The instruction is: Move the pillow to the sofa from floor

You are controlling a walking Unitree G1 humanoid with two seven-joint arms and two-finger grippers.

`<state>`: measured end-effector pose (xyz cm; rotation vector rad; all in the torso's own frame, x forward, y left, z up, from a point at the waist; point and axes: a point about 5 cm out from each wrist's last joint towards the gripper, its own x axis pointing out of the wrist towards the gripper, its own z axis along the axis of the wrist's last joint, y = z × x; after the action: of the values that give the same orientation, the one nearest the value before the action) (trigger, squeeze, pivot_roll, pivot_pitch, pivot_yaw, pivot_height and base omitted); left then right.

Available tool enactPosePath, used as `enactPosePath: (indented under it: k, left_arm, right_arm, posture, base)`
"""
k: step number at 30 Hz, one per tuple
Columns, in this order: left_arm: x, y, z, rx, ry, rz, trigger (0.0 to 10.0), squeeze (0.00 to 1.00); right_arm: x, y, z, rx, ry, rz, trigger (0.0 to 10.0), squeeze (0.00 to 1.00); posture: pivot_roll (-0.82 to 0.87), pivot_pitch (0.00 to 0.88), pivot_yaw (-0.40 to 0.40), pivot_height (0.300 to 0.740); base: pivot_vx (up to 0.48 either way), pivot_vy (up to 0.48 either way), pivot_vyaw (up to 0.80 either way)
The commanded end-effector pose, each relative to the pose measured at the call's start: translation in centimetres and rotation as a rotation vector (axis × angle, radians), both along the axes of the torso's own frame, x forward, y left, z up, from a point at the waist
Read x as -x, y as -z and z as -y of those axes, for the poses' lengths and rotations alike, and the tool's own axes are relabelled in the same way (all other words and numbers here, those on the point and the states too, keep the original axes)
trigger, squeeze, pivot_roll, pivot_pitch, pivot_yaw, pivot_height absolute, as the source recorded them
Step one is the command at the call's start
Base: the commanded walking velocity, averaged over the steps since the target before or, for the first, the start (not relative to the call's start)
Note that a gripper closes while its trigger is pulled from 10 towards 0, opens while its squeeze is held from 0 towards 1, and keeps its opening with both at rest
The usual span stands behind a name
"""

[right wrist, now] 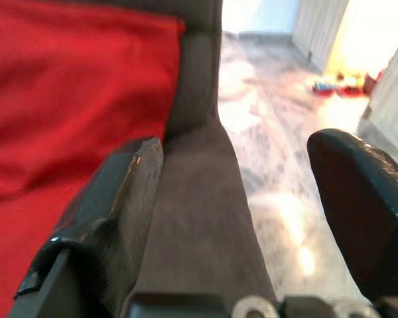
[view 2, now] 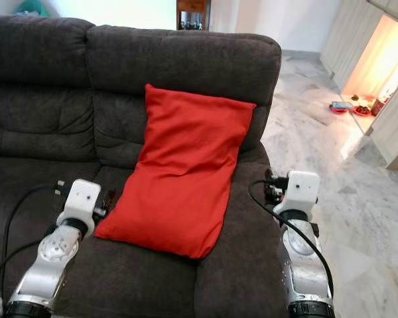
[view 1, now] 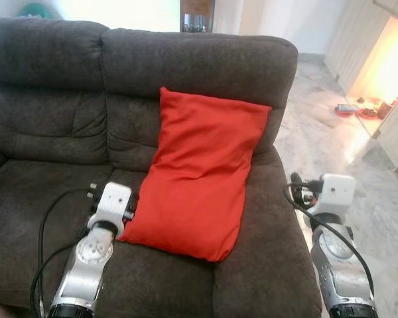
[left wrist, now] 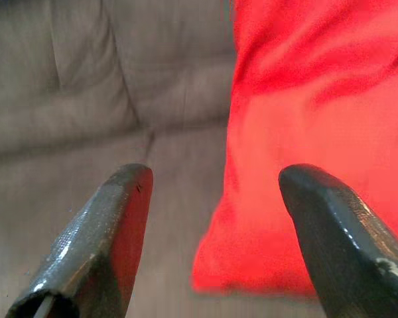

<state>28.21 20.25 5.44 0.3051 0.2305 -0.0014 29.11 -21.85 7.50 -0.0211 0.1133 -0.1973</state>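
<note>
Pillow, red, lies on the sofa, its top edge leaning on the backrest and its lower edge on the seat cushion, between the two claws. Left claw sits just beside the pillow's lower corner, fingers spread with nothing between them; past the tips the red corner shows on one side and bare seat cushion and backrest on the other. In the head views the left claw's own tips are hidden behind its white wrist block, so whether they touch the pillow cannot be told.

Right claw hovers over the sofa's arm, on the pillow's far side, fingers likewise spread and holding nothing. One finger lies toward the pillow's red cloth, the other toward open marble floor. The sofa's arm runs forward between them to the backrest's end.

Beyond the right claw the floor lies open up to pale cabinets, where small red dishes sit in a bright patch, too blurred to tell further. Beyond the left claw the seat cushions stretch wide, cut off at the picture's edge. Both wrist views are soft and blurred.
</note>
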Motion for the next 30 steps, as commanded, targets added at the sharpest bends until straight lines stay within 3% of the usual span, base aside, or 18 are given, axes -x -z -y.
enactPosePath:
  k: [1,4,6,8,12,13,14,16,18,19,23,25,29,30]
  left_arm:
    - [0.8,1.4,-0.6,0.008,-0.04,-0.042,10.0,0.0]
    - [1.7,2.6,-1.1,0.009,-0.064,-0.068,10.0,0.0]
    - [1.9,2.8,-1.1,0.01,-0.065,-0.072,10.0,0.0]
    - [2.7,4.1,-1.3,-0.011,-0.053,-0.103,10.0,0.0]
    - [3.5,5.1,-1.2,-0.013,-0.051,-0.133,10.0,0.0]
    - [3.8,5.3,-1.2,-0.012,-0.05,-0.136,10.0,0.0]
    - [3.8,5.3,-1.2,-0.012,-0.05,-0.136,10.0,0.0]
    - [4.2,5.5,-1.0,-0.015,-0.038,-0.135,10.0,0.0]
    - [4.2,5.5,-0.9,-0.015,-0.034,-0.134,10.0,0.0]
    - [4.4,5.5,-0.8,-0.017,-0.024,-0.125,10.0,0.0]
    - [4.6,5.2,-0.6,-0.013,-0.011,-0.104,10.0,0.0]
    - [4.6,5.2,-0.5,-0.008,-0.004,-0.098,10.0,0.0]
    - [5.0,5.0,-0.4,-0.005,0.012,-0.088,10.0,0.0]
    - [5.3,4.8,-0.4,0.0,0.02,-0.079,10.0,0.0]
  right_arm:
    - [0.4,1.3,1.0,0.011,0.03,-0.04,10.0,0.0]
    - [1.6,4.1,2.5,0.027,0.085,-0.159,10.0,0.0]
    - [1.9,4.6,2.7,0.04,0.093,-0.189,10.0,0.0]
    - [3.2,6.9,3.5,0.122,0.101,-0.333,10.0,0.0]
    - [4.6,8.3,4.6,0.131,0.17,-0.399,10.0,0.0]
    - [5.6,8.9,5.8,0.166,0.256,-0.456,10.0,0.0]
    - [5.6,8.9,5.8,0.166,0.256,-0.456,10.0,0.0]
    - [7.7,9.9,7.9,0.266,0.414,-0.59,10.0,0.0]
    - [8.3,10.2,8.2,0.291,0.438,-0.625,10.0,0.0]
    - [9.4,10.9,8.5,0.321,0.458,-0.693,10.0,0.0]
    - [11.2,12.4,8.0,0.409,0.389,-0.814,10.0,0.0]
    - [12.6,13.5,7.4,0.445,0.33,-0.902,10.0,0.0]
    - [15.6,14.9,7.3,0.454,0.325,-1.038,10.0,0.0]
    - [17.1,15.5,7.2,0.476,0.311,-1.1,10.0,0.0]
  posture:
    - [0.07,0.002,-0.046,0.74]
    - [0.08,0.0,-0.046,0.74]
    - [0.08,0.0,-0.047,0.74]
    - [0.07,0.0,-0.046,0.74]
    - [0.08,0.0,-0.046,0.74]
    - [0.08,0.0,-0.046,0.74]
    - [0.08,0.0,-0.046,0.74]
    - [0.07,0.0,-0.044,0.74]
    - [0.07,0.0,-0.043,0.74]
    - [0.07,0.0,-0.042,0.74]
    - [0.08,0.004,-0.043,0.74]
    - [0.08,0.008,-0.043,0.74]
    - [0.09,0.011,-0.042,0.74]
    - [0.09,0.012,-0.041,0.74]
  base:
    - [0.0,0.0,0.0]
    - [0.0,0.0,0.0]
    - [0.0,0.0,0.0]
    - [0.0,0.0,0.0]
    - [0.0,0.0,0.0]
    - [0.0,0.0,0.0]
    - [0.0,0.0,0.0]
    - [0.0,0.0,0.0]
    - [0.0,0.0,0.0]
    - [0.0,0.0,0.0]
    - [0.0,0.0,0.0]
    - [0.0,0.0,0.0]
    - [0.0,0.0,0.0]
    - [0.0,0.0,0.0]
